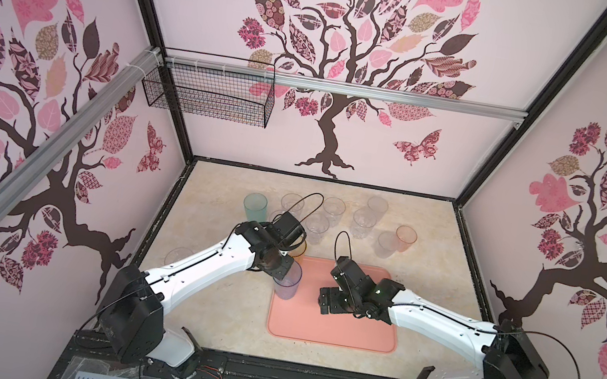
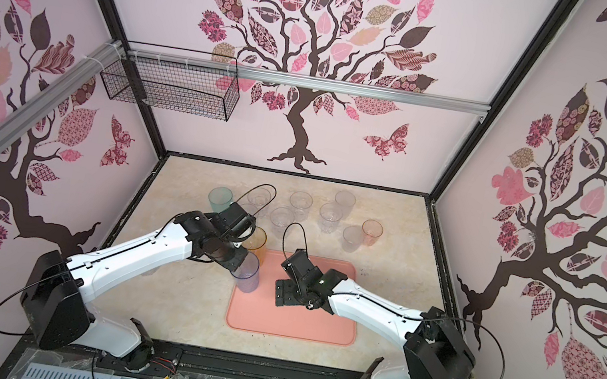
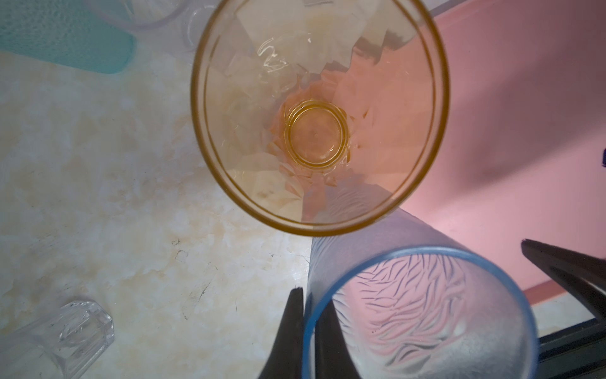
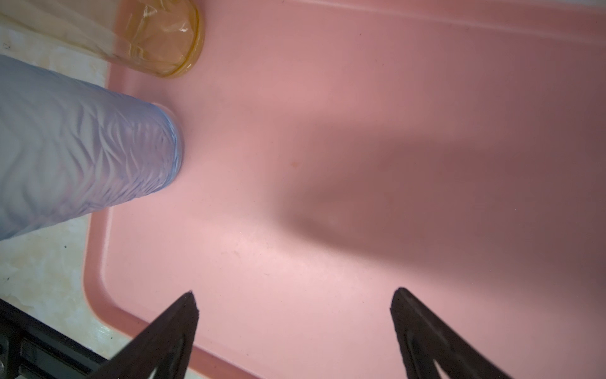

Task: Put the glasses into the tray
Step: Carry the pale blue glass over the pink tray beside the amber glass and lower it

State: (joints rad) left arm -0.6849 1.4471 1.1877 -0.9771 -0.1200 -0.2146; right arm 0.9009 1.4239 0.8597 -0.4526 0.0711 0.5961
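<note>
Currently the blue-grey glass (image 1: 287, 282) is pinched at its rim wall by the left gripper (image 3: 310, 302), its base at the tray (image 1: 331, 330) floor, just inside the edge. The amber glass (image 3: 314, 131) stands in the tray just beyond that gripper. Progress looks early: the remaining glasses (image 1: 363, 222) stand on the table (image 1: 213, 309), farther beyond. The right gripper (image 4: 293, 293), spread and empty, hovers over bare tray.

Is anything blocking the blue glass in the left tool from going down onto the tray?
Nothing visible. The blue glass, pinched at its rim by the left tool, has its base inside the tray, by its left rim. The amber glass stands beside it; the open right tool hovers apart.
</note>
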